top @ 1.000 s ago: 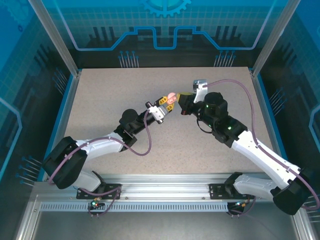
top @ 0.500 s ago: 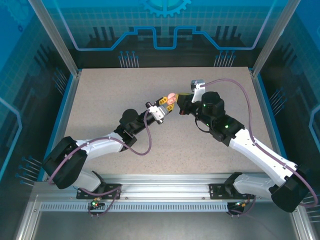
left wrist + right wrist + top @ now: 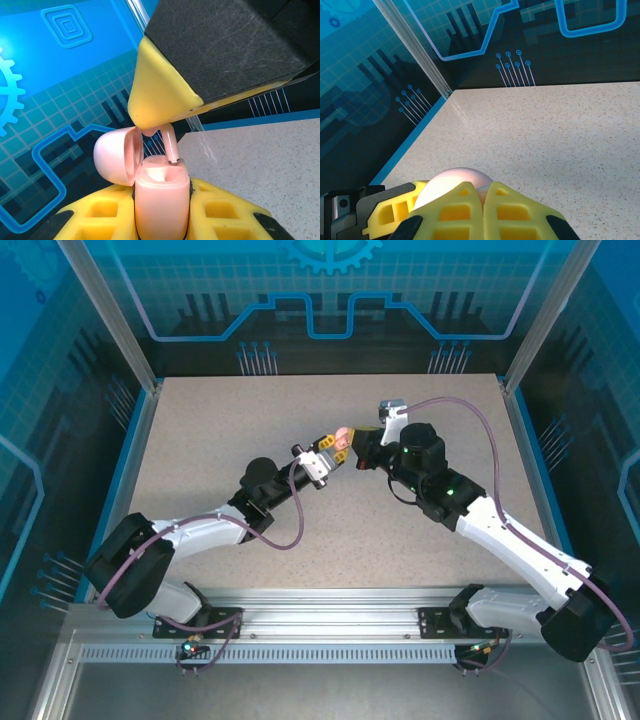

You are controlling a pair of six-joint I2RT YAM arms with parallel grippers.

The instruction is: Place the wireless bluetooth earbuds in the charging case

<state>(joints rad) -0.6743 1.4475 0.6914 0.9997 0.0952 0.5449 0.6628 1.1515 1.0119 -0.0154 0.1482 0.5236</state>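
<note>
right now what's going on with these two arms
The left claw grips a pale pink charging case with its lid flipped open. The right claw is shut on a pale pink earbud, holding it stem down with the tip right at the case's opening. The bud is not yet seated inside.

Both arms reach inward, elbows bent, their fingertips meeting.
The left gripper [image 3: 333, 447] is clamped on a pink charging case [image 3: 161, 200] between its fingers. The right gripper [image 3: 352, 443], jaws pressed together, pinches a pink earbud [image 3: 170, 145] at its fingertips, just above the left fingers.
</note>
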